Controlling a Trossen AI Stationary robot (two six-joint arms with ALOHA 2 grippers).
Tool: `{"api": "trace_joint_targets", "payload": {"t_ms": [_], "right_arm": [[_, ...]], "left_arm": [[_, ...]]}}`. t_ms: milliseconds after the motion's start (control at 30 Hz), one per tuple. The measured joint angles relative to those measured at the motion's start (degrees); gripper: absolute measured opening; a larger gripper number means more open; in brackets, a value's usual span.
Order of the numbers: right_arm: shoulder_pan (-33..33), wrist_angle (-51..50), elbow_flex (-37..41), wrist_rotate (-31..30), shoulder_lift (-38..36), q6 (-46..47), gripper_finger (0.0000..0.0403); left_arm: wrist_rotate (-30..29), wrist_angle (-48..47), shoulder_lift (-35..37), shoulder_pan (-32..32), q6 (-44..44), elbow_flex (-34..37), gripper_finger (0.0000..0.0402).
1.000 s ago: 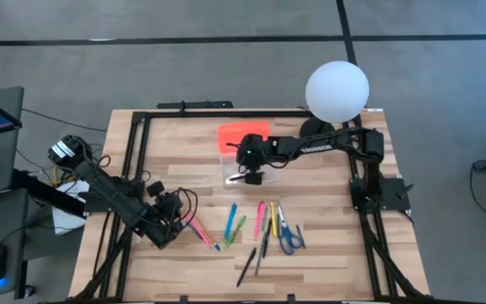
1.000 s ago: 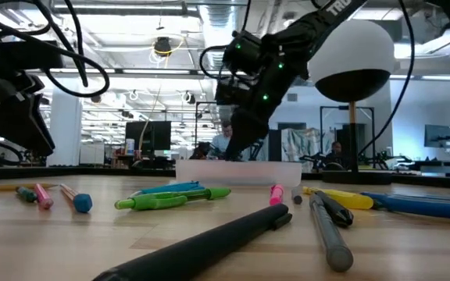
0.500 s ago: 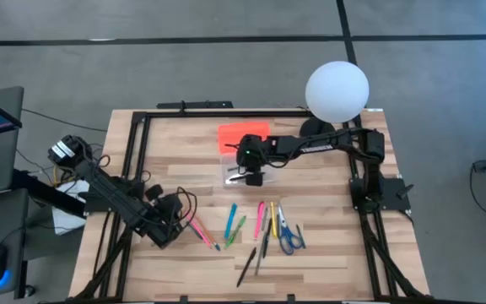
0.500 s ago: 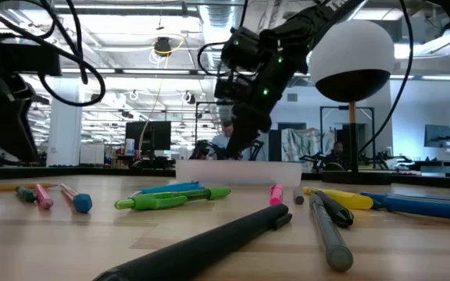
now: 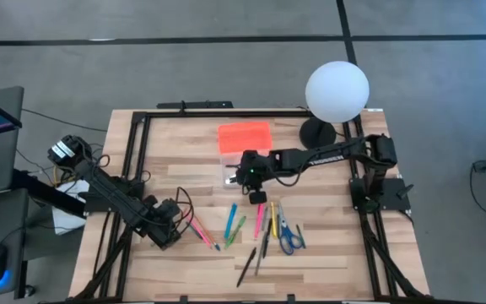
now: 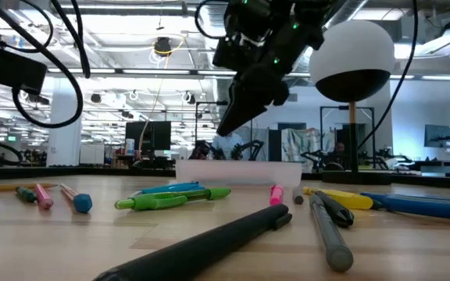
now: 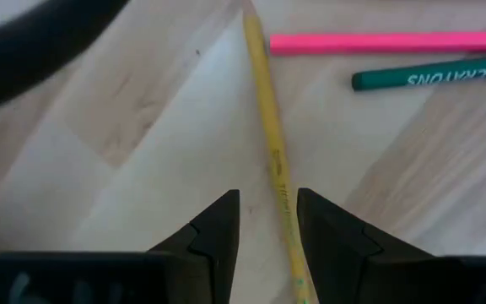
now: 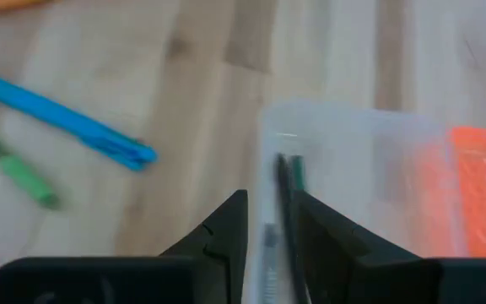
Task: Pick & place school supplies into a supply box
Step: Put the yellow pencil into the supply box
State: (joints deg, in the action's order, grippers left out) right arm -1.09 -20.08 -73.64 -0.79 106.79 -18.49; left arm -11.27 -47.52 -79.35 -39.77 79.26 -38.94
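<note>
The clear supply box [image 5: 233, 169] stands mid-table with its orange lid [image 5: 245, 135] lying open on the far side. A dark pen [image 8: 288, 179] lies inside the box. My right gripper [image 5: 257, 194] hangs open above the box's near wall [image 8: 344, 127] and holds nothing. School supplies lie in front of it: a blue pen [image 5: 231, 214], a green marker [image 5: 238, 230], blue-handled scissors [image 5: 287, 233] and black pens [image 5: 248, 265]. My left gripper [image 5: 174, 230] is at the near left, open and pointing down. Its fingers stand on either side of a yellow pencil [image 7: 264, 93] lying on the table.
A white globe lamp [image 5: 337, 91] stands at the far right corner. A pink pencil [image 7: 386, 42] and a green crayon [image 7: 435, 78] lie just past the yellow pencil. A black frame [image 5: 142, 127] runs around the wooden table top. Bare wood lies between the box and the left arm.
My right gripper has risen from the box and come toward the table's near edge, nothing in its fingers. My left gripper has turned at its wrist while shifting toward the table's near edge.
</note>
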Motion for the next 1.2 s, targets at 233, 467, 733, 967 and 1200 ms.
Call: {"api": "trace_joint_targets", "payload": {"t_ms": [233, 467, 733, 967, 1200], "right_arm": [[3.71, -0.79, 0.02, 0.04, -0.51, -0.88, 0.0087], [6.35, -1.96, 0.02, 0.0, -0.51, -0.39, 0.0087], [9.83, -6.67, 0.02, -0.16, -0.49, 2.73, 0.0087], [14.7, -14.93, 0.02, -1.62, -0.45, 11.23, 0.0087], [22.83, -20.1, 0.02, -8.96, -0.42, 18.89, 0.0087]], "left_arm": [[-0.05, 2.12, -0.42, 0.0, 0.44, 0.11, 0.0116], [1.4, 4.04, -1.61, 0.0, 2.3, 2.28, 0.0116], [5.94, 5.61, -4.17, 0.35, 2.12, 3.72, 0.0116], [6.83, 5.43, -4.2, 0.37, 0.61, 3.74, 0.0092], [6.98, 5.44, -4.2, 1.81, -3.62, 3.74, 0.0012]]}}
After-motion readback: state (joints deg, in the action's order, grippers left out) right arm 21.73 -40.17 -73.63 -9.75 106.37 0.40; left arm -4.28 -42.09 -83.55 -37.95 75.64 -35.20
